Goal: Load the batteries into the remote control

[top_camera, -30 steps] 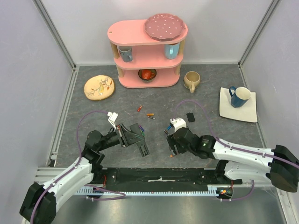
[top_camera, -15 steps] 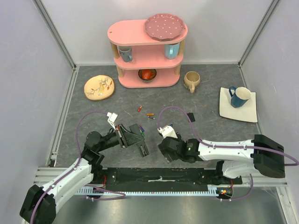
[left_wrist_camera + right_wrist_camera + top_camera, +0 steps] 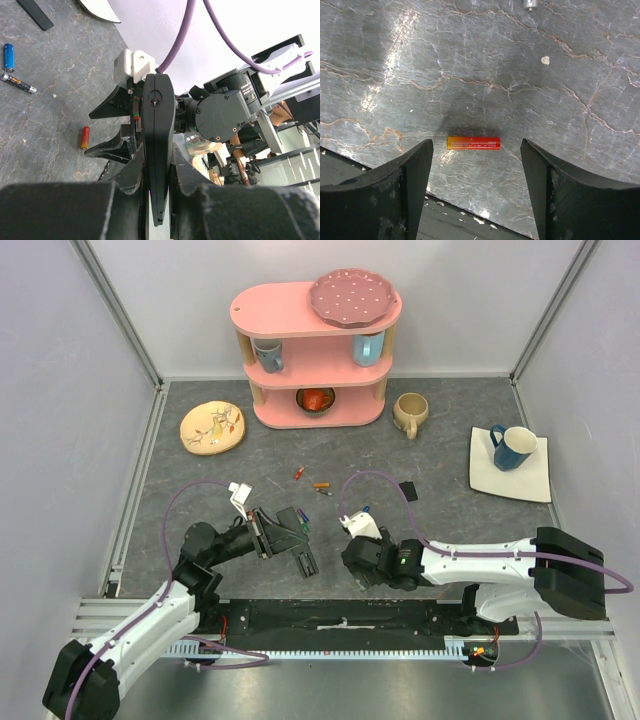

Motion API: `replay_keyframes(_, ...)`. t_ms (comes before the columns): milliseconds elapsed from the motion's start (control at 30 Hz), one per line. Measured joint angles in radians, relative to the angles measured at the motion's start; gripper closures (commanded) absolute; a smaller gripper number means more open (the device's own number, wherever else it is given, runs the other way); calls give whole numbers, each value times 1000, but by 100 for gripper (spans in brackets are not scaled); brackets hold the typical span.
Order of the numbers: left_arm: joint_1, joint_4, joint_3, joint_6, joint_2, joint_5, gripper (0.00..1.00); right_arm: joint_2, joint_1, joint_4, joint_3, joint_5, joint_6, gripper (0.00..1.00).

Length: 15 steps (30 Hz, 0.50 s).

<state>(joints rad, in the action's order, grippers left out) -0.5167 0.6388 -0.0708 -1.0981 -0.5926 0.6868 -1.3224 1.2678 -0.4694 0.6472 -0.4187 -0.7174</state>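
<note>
1. My left gripper point(image 3: 158, 172) is clenched on the remote control point(image 3: 157, 125), pinching the bar by its two broad faces.
2. In my left wrist view the remote control is edge-on: a slim black plastic bar with a rounded far end and a small circular mark near that end. A tiny green-and-red spot sits on my right gripper, behind it; I cannot tell what it is.
3. From above, the remote control point(image 3: 307, 561) sticks out of my left gripper point(image 3: 283, 532) toward the near edge of the grey marbled tabletop point(image 3: 470, 520), between my two arms.
4. My right gripper point(image 3: 476, 155) is released, jaws spread wide and pointing down at the tabletop, holding nothing.
5. A red-and-orange battery point(image 3: 473, 143) lies flat on the tabletop between those spread fingers, touching neither. It is a short thin cylinder, orange at one end and red along the rest.
6. My left wrist view shows the same red-and-orange battery point(image 3: 85, 137) just beside the remote control, at the tips of my right gripper point(image 3: 89, 134).
7. The loose batteries point(image 3: 321, 484), red, orange and blue, lie farther back on the tabletop.
</note>
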Motion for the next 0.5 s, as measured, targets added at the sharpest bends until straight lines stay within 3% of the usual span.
replay_keyframes(500,0,-9,12,0,0,0,98,-1,0,60,-46,36,-2,29)
